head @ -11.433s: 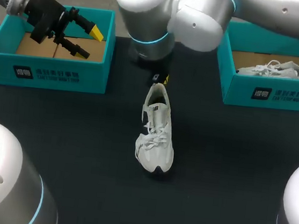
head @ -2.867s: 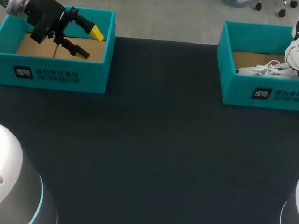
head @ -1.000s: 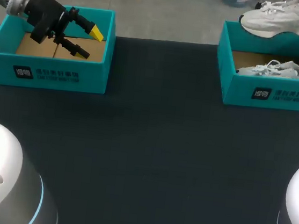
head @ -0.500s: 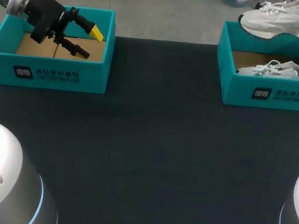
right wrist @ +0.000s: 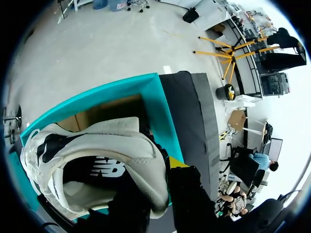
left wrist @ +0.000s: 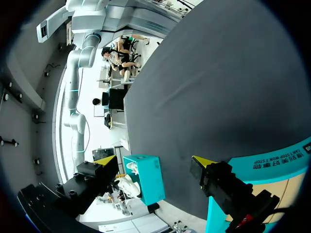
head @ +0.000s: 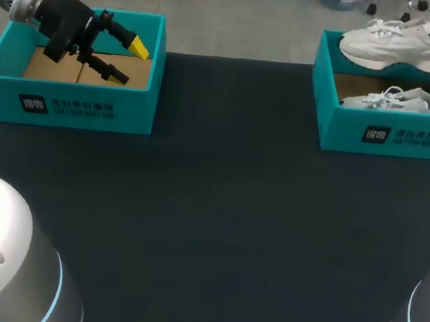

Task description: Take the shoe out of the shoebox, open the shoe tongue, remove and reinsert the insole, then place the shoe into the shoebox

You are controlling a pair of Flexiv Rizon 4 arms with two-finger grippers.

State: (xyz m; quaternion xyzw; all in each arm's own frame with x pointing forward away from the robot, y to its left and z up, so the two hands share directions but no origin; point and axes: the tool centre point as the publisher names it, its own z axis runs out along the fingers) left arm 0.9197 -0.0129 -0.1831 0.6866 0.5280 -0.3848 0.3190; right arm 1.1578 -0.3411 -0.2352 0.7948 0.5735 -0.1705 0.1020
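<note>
white shoe (head: 403,44) hangs over the right box (head: 359,124), sole down, not yet inside. r gripper (right wrist: 158,182) has it by the heel rim, fingers clenched on it: one looks to be inside the collar, the other outside w/ its yellow tip at the back. in the head view the shoe's long axis runs side to side, toe toward the table's (head: 216,223) middle, heel at the outer end where the r arm holds it. that matches the box's long side, so no turn looks needed, just a drop straight down.

catch: a 2nd shoe (head: 404,99) already lies in the box along the near wall, same axis. the held shoe sits over the far half, so it prob. has to go down behind that one, between it and the far wall.

l gripper (head: 131,62) is well apart, over the left box (head: 73,106), fingers spread, nothing in them. r arm is the only one placed for this.
</note>
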